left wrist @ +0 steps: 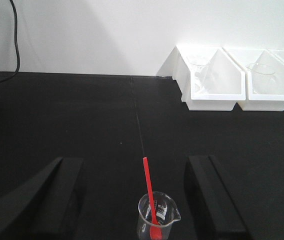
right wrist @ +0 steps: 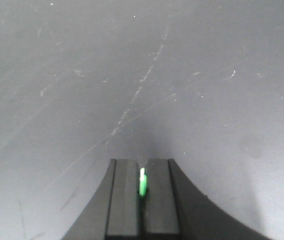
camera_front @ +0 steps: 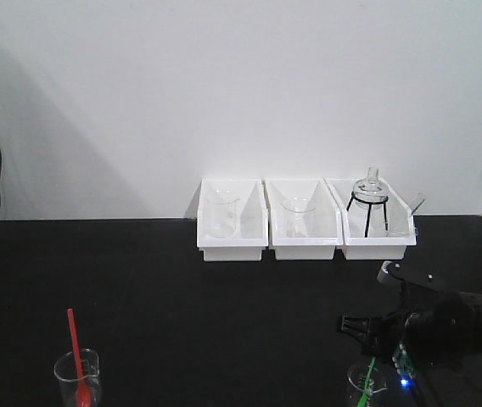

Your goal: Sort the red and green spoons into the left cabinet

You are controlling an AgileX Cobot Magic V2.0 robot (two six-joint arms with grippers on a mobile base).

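— What has your right pincer got?

— My right pincer (right wrist: 142, 164) is clenched on the green spoon (right wrist: 142, 182). Only a thin green sliver shows in its grip, over the scratched black table (right wrist: 147, 75). From the front, the spoon's lower end is at a small beaker (camera_front: 361, 383) on the table's near right. I cannot tell whether the tip is inside it.

— And the left?

— My left pincer (left wrist: 132, 159) is released, its jaws wide apart and well above the table. The red spoon (left wrist: 150, 197) stands tilted in a spouted beaker (left wrist: 168, 214) between them in view, bowl down and handle leaning toward the wall. It touches neither jaw.

— Anything further back?

— 3 white bins (camera_front: 232, 242) sit in a row against the wall, each holding glassware, well apart from both spoons.
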